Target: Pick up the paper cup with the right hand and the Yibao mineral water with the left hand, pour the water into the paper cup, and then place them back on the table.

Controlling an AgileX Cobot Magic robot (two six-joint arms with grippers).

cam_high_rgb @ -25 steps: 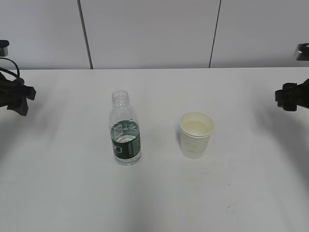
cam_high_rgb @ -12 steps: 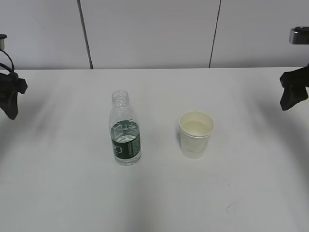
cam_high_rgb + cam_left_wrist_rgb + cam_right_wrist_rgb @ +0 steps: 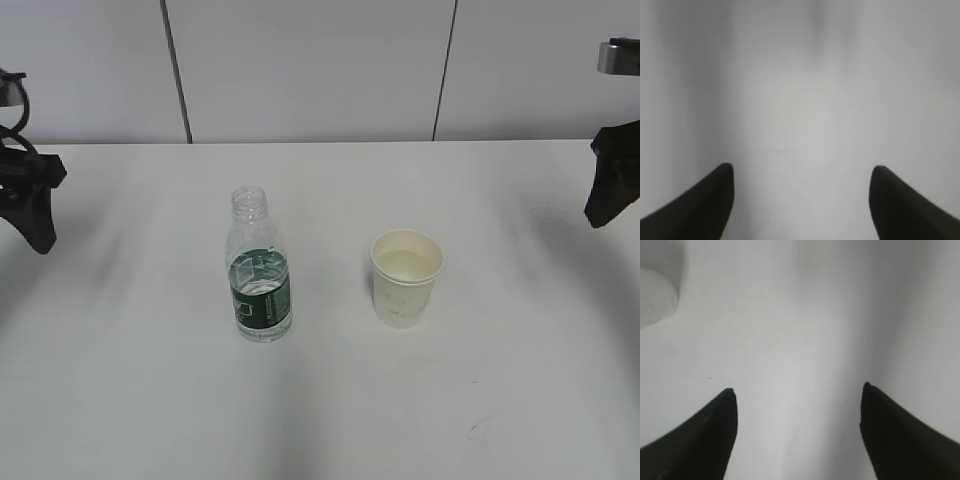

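The Yibao mineral water stands upright and capless left of centre on the white table, with water up to about the top of its green label. The paper cup stands upright to the right of the bottle, its inside cream. My left gripper hangs at the far left edge, well away from the bottle. In the left wrist view it is open over bare table. My right gripper is at the far right edge, away from the cup. It is open and empty in the right wrist view.
A grey panelled wall runs behind the table's far edge. A blurred pale rounded shape shows at the upper left of the right wrist view; I cannot tell what it is.
Both grippers have turned at the frame edges from a slant to pointing their fingers more steeply down at the table. The bottle and the cup have not moved.
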